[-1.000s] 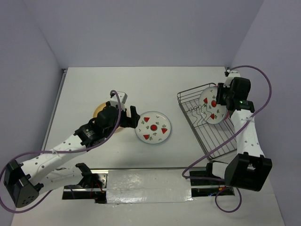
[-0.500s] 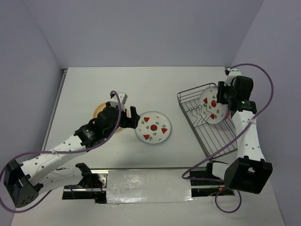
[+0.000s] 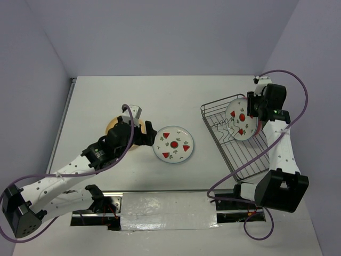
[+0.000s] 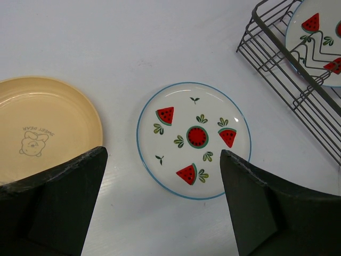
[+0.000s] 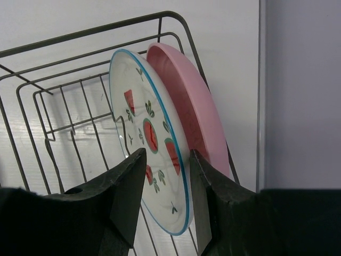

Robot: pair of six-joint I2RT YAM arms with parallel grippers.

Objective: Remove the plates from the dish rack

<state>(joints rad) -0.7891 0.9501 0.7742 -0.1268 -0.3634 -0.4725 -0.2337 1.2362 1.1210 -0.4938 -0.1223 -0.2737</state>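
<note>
watermelon plate [image 5: 152,160] on edge (upright), pink plate [image 5: 186,112] behind

Pink plate [image 5: 197,101] crowds the racked watermelon plate [image 5: 146,144] (backs touching); its front stands free.

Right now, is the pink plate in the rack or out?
In. The pink plate stands on edge in the dish rack, behind the watermelon plate.

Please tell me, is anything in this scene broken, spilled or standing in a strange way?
Nothing stands out. A watermelon plate and a yellow plate lie flat and whole on the table. In the dish rack, a second watermelon plate and a pink plate lean on edge, as normal. No chips or spills show.
</note>
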